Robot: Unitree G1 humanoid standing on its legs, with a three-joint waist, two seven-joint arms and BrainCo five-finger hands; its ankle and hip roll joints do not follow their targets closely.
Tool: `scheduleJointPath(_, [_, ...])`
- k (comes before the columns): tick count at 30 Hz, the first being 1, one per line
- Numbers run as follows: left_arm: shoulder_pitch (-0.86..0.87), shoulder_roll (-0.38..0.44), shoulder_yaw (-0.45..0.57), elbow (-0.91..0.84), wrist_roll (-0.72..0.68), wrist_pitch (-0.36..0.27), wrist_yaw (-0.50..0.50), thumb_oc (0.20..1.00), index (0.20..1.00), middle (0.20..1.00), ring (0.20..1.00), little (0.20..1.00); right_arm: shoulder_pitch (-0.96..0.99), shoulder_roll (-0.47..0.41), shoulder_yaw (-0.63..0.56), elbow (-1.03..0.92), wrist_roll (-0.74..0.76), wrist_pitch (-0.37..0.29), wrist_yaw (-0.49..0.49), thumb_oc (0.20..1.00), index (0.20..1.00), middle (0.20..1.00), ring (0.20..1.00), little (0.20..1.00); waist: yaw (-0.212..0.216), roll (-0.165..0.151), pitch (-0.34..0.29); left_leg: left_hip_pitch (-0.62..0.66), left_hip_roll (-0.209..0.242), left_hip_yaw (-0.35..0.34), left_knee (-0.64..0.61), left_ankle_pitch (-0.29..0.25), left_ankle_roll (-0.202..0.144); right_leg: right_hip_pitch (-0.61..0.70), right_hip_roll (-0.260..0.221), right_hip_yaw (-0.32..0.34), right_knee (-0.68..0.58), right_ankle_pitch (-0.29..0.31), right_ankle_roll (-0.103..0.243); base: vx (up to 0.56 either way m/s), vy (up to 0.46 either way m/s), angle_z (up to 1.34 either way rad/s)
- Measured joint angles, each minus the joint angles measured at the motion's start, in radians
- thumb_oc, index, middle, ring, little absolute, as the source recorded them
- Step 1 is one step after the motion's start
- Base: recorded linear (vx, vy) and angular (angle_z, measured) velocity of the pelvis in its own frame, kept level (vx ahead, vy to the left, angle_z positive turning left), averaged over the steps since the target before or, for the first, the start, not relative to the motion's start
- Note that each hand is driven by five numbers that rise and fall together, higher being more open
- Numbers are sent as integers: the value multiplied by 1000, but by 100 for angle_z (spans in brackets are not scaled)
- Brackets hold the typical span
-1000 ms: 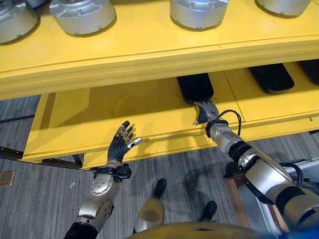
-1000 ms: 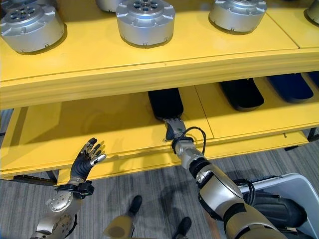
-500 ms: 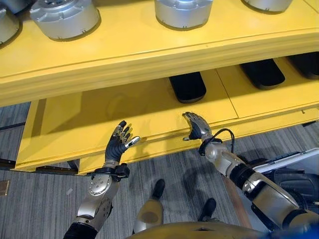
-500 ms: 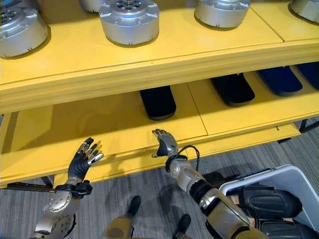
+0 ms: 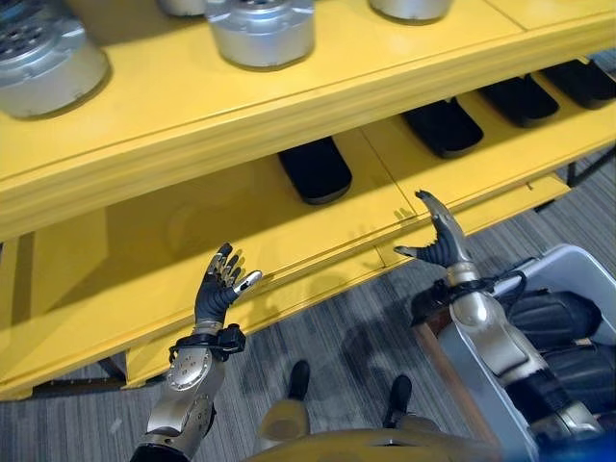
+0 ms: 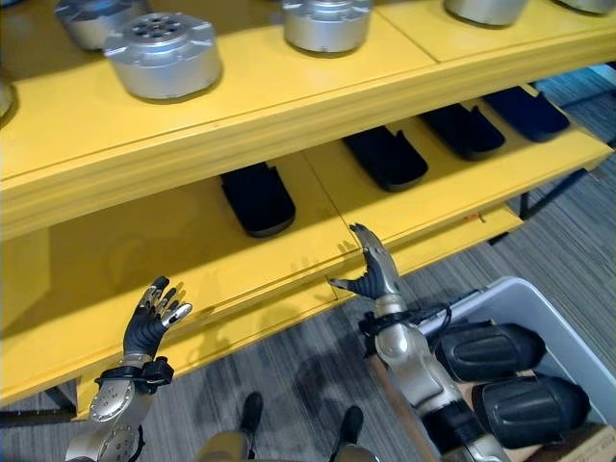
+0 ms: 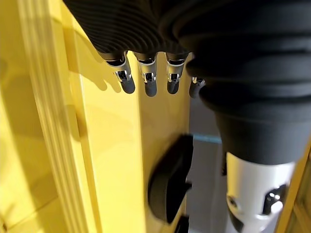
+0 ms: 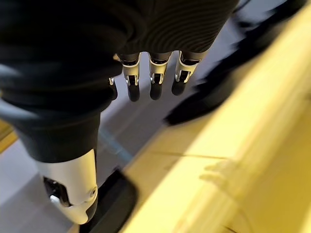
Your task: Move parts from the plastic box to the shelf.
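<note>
Right hand [image 5: 438, 241] now clear of the lower shelf board, raised in front of its edge at centre-right of the left eye view; a second ago it reached in to the black oblong moulded part [image 5: 314, 168] lying on that board. Fingers straight and spread, thumb out to the side, nothing held. Part stays where it lay, centre of frame, under the upper board. Whole view has also swung since then, so the camera moved toward the box.

Judgement: one placement finished, arm pulling back for the next pick.

Left hand [image 5: 220, 284] at lower left, fingers loosely extended and empty, same pose as before, just in front of the yellow tiered shelf [image 5: 115, 241].

Further out: more black oblong parts [image 6: 388, 157] in a row on the lower board toward upper right. Silver round flanged metal housings [image 6: 162, 55] stand on the upper board along the top edge.

Pale grey plastic box [image 6: 539, 322] at lower right of the right eye view, with two black rounded parts [image 6: 486, 351] inside, waiting to be moved.

Writing: no legible labels or print on shelf, parts or box.
</note>
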Motion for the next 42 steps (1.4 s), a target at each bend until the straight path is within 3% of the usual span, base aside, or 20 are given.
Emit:
scheduleJointPath(6, [-15,-12,1,0,27,0,-2,1000,1000,1000,1000,1000,8,-5,-21,-63,63,-47,16,1000,1000,1000,1000,1000,-35,10,-14,16,25,65,0,-14,-4,-31,26,64,0,10,-5,-38,-26,-36])
scheduleJointPath(11, [11,-20,0,-1,31,0,-2,1000,1000,1000,1000,1000,50,22,-29,-89,235,-93,43,1000,1000,1000,1000,1000,-56,30,-64,30,50,119,0,-19,-15,-47,53,113,0,12,-10,5,-60,-33])
scheduleJointPath(18, [-9,-31,-2,-1,30,-1,-15,1000,1000,1000,1000,1000,69,13,-37,-51,278,-93,53,1000,1000,1000,1000,1000,-82,46,-77,56,75,166,-1,-29,-3,-49,78,162,-1,15,-25,1,-78,-21])
scheduleJointPath(23, [-2,-54,-14,-1,26,-2,-16,1000,1000,1000,1000,1000,65,3,-47,-51,282,-93,51,1000,1000,1000,1000,1000,-89,113,-83,20,98,180,1,-34,-5,-95,102,168,-1,16,-33,-48,-157,-10])
scheduleJointPath(26, [-35,-56,-57,-1,25,-2,-15,1000,1000,1000,1000,1000,46,-9,-45,-51,282,-93,47,1000,1000,1000,1000,1000,-87,133,-63,-26,112,178,8,-21,2,-143,124,181,0,31,-49,-54,-185,-13])
scheduleJointPath(30, [-91,-63,-71,0,25,-2,-14,1000,1000,1000,1000,1000,23,-10,-47,-51,282,-94,41,1000,1000,1000,1000,1000,-89,124,-20,-35,146,151,14,-3,20,-153,167,184,0,23,-66,51,-197,-11])
scheduleJointPath(32, [-97,-74,-66,0,23,-4,-14,1000,1000,1000,1000,1000,25,-10,-47,-51,282,-94,41,1000,1000,1000,1000,1000,-80,113,-12,-39,154,106,34,-2,26,-148,185,191,0,11,-84,97,-144,-9])
scheduleJointPath(33, [-104,-74,-67,1,21,-5,-14,1000,1000,1000,1000,1000,26,-9,-47,-50,281,-94,41,1000,1000,1000,1000,1000,-75,89,3,-40,149,35,61,7,38,-138,179,212,0,11,-98,65,-65,-23])
scheduleJointPath(34, [-105,-76,-68,4,18,-5,-14,1000,1000,1000,1000,1000,25,-11,-47,-50,281,-96,42,1000,1000,1000,1000,1000,-66,73,12,-43,140,-15,82,24,34,-131,175,222,0,12,-103,124,-146,-39])
scheduleJointPath(35, [-108,-74,-70,13,17,-8,-17,1000,1000,1000,1000,1000,19,-15,-45,-45,278,-100,44,1000,1000,1000,1000,1000,-38,15,42,-69,46,-202,125,-26,-14,-119,132,275,5,16,-137,90,-89,-42])
scheduleJointPath(36, [-103,-75,-70,20,17,-8,-17,1000,1000,1000,1000,1000,17,-18,-44,-44,278,-102,46,1000,1000,1000,1000,1000,-24,3,48,-66,9,-256,101,-32,-21,-117,122,285,5,15,-137,101,-97,-33])
scheduleJointPath(37, [-88,-75,-70,26,17,-8,-22,1000,1000,1000,1000,1000,16,-27,-42,-43,270,-104,47,1000,1000,1000,1000,1000,-25,-5,53,-104,-47,-264,116,-44,-16,-116,105,289,6,14,-135,45,-15,-18])
scheduleJointPath(38, [-87,-75,-70,29,17,-8,-23,1000,1000,1000,1000,1000,16,-38,-40,-40,266,-105,49,1000,1000,1000,1000,1000,-22,-12,57,-130,-126,-326,113,-52,-12,-112,89,296,5,10,-129,52,5,-15])
scheduleJointPath(39, [-65,-73,-65,29,17,-9,-22,1000,1000,1000,1000,1000,24,-40,-39,-40,261,-106,58,1000,1000,1000,1000,1000,-20,8,55,-171,-199,-324,119,-43,15,-95,101,289,5,3,-117,45,26,-23])
scheduleJointPath(41, [-32,-71,-57,19,18,-13,-22,1000,1000,1000,1000,1000,24,-37,-19,-33,261,-107,64,1000,1000,1000,1000,1000,3,42,39,-182,-229,-398,130,-70,25,-98,145,330,20,-11,-104,58,58,-78])
scheduleJointPath(42, [-20,-67,-50,18,17,-13,-22,1000,1000,1000,1000,1000,20,-22,-13,-30,261,-109,66,1000,1000,1000,1000,1000,22,36,39,-185,-238,-411,152,-42,40,-114,163,378,28,-14,-99,93,108,-118])
